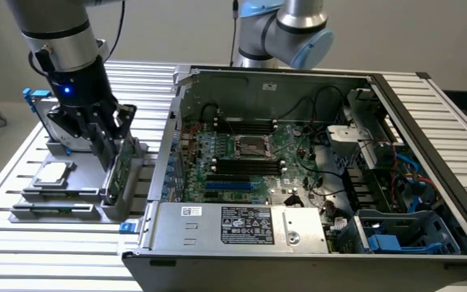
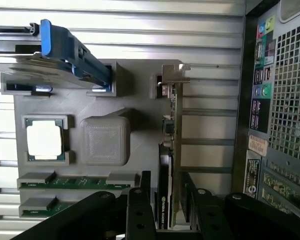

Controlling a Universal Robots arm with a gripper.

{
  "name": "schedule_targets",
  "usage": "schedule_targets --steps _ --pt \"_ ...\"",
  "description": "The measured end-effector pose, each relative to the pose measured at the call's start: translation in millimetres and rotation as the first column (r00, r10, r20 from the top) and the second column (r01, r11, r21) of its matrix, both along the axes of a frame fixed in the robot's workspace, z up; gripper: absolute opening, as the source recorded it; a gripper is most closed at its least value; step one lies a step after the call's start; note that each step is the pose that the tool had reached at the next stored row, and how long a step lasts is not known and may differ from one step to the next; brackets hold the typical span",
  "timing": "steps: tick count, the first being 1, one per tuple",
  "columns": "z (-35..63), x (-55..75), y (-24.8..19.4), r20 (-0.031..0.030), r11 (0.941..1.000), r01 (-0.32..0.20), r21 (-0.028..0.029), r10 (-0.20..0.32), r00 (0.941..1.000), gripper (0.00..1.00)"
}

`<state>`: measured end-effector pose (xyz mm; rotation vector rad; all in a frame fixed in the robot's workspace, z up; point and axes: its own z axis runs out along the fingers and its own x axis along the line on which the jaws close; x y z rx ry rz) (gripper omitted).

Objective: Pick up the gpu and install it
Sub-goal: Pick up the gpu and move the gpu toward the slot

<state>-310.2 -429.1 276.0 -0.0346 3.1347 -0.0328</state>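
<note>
The gpu (image 1: 121, 174) stands on edge in a slot of the grey holder (image 1: 133, 210) on the exterior view's left, outside the computer case. In the wrist view the gpu (image 2: 168, 150) runs lengthwise, with its silver end bracket (image 2: 173, 75) at the far end and its black cover beside the green board. My gripper (image 1: 110, 155) has come down over the card's top edge. In the wrist view my gripper (image 2: 167, 186) is open, with one black finger on each side of the card and a narrow gap showing at the cover side.
The holder also carries a square silver processor chip (image 2: 45, 140), two memory sticks (image 2: 70, 182) and a silver hard drive with blue frame (image 2: 65, 45). The open computer case (image 1: 428, 121) lies on the exterior view's right, with its motherboard (image 1: 250, 158) and blue slots (image 1: 229, 182) exposed.
</note>
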Motion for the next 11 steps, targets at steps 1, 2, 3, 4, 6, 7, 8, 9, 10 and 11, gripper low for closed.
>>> schedule_targets --steps 1,2,3,4,6,7,8,9,10,11 --pt "-1.5 0.0 -1.7 -0.0001 1.0000 -0.001 0.0031 0.001 1.0000 0.36" --pt "-2.9 0.0 -3.2 0.0000 1.0000 -0.001 0.0058 0.001 1.0000 0.36" --pt "-4.1 0.0 -4.3 0.0002 1.0000 -0.002 0.0078 0.002 1.0000 0.36" --pt "-5.3 0.0 -5.3 0.0003 0.9999 -0.003 0.0096 0.003 1.0000 0.36" --pt "-7.7 0.1 -6.5 0.0012 0.9999 -0.004 0.0128 0.004 1.0000 0.36" --pt "-8.8 0.2 -6.8 0.0017 0.9999 -0.005 0.0138 0.005 1.0000 0.36" --pt "-9.9 0.4 -7.0 0.0023 0.9999 -0.006 0.0148 0.006 1.0000 0.36" --pt "-11.0 0.5 -7.1 0.0027 0.9999 -0.007 0.0155 0.007 1.0000 0.36" --pt "-12.3 0.6 -7.1 0.0031 0.9998 -0.007 0.0161 0.007 1.0000 0.36" --pt "-13.8 0.8 -7.1 0.0036 0.9998 -0.008 0.0167 0.008 1.0000 0.36"
